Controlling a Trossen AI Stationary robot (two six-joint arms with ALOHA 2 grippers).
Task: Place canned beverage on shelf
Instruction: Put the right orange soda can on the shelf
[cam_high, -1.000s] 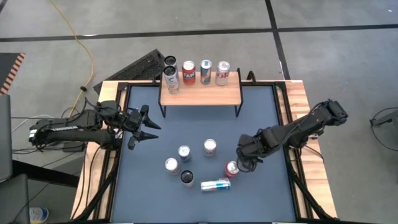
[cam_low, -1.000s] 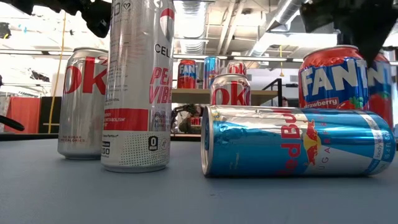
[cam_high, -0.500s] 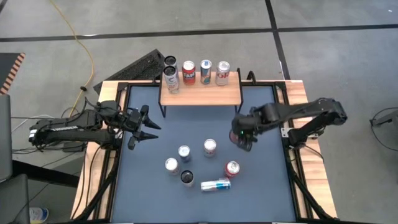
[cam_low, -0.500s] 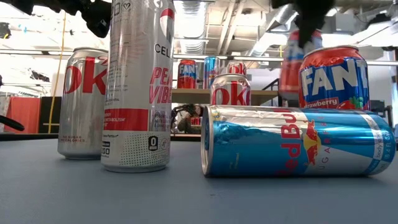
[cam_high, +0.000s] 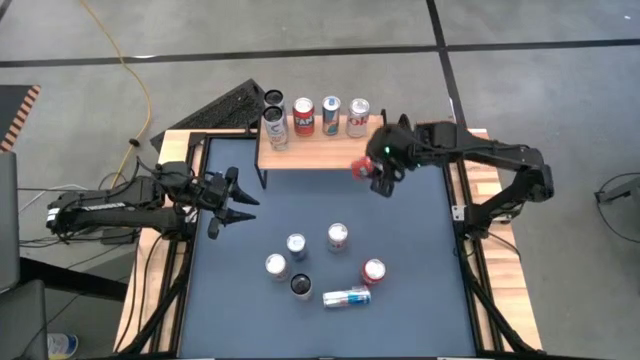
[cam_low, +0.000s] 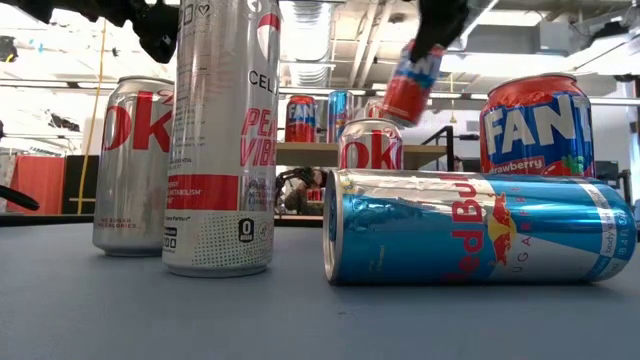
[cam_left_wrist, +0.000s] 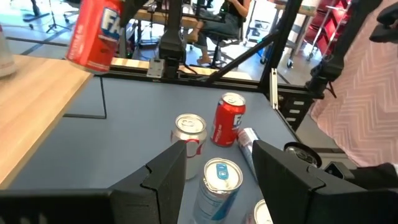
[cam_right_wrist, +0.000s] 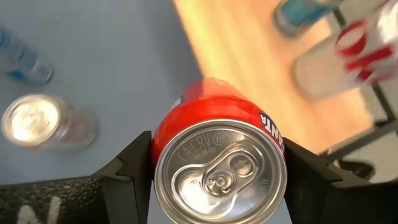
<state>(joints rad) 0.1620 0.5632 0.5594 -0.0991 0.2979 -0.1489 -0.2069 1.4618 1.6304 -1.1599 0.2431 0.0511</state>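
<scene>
**Operator:** My right gripper (cam_high: 376, 170) has its jaws clamped on a red Fanta can (cam_high: 362, 166), one finger on each side of the can's body. In the right wrist view the can's silver top (cam_right_wrist: 217, 175) fills the space between the fingers, so the can sits squarely in the grip.

**Observer:** Where is that can relative to the shelf?

**Operator:** From above, it hangs in the air at the front right corner of the shelf (cam_high: 322, 152), just off the edge of its wooden top and not set down on it. From counter height I see it tilted, lifted well clear of the counter (cam_high: 410, 300).

**Observer:** And what is already on the shelf?

**Operator:** Five cans stand on it: two tall dark-topped ones (cam_high: 276, 131) at the left end, one behind the other, then a red Fanta (cam_high: 303, 117), a slim blue-and-silver can (cam_high: 331, 115), and a silver Coke can (cam_high: 358, 118) at the right end, nearest the held one.

**Observer:** The other arm?

**Operator:** My left gripper (cam_high: 236, 200) waits over the left side of the counter, jaws apart and holding nothing.

**Observer:** What remains on the counter?

**Operator:** Near the middle, three silver-topped cans (cam_high: 297, 246) stand upright, with a dark-topped tall can (cam_high: 301, 286) and another red can (cam_high: 373, 271) close by. A blue Red Bull can (cam_high: 346, 297) lies on its side just beside the red one.
</scene>
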